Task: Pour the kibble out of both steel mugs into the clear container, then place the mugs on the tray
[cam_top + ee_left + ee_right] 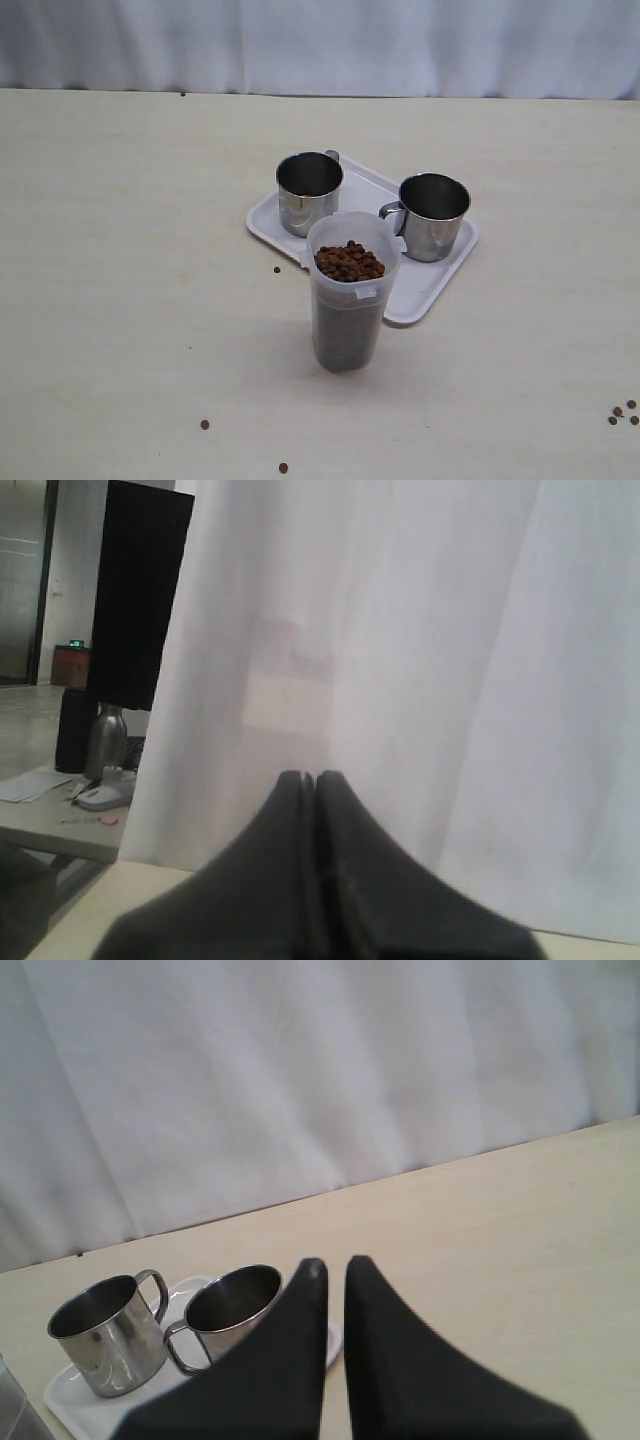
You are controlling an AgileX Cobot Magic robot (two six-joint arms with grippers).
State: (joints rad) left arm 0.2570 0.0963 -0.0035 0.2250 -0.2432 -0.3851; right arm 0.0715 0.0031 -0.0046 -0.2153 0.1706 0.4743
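Two steel mugs stand upright and empty on the white tray (424, 283): one at its left (309, 190), one at its right (433, 215). In front of the tray stands the clear container (348, 320), filled nearly to the rim with brown kibble (349, 262). Neither gripper shows in the exterior view. My right gripper (335, 1263) is shut with nothing in it, hanging above the table beside the tray, both mugs (105, 1335) (235, 1305) beyond it. My left gripper (309, 776) is shut and empty, facing the white curtain.
Stray kibble pellets lie on the table at the front left (204, 424), front middle (283, 467), far right (622, 412) and beside the tray (277, 269). A white curtain (320, 45) closes off the table's back edge.
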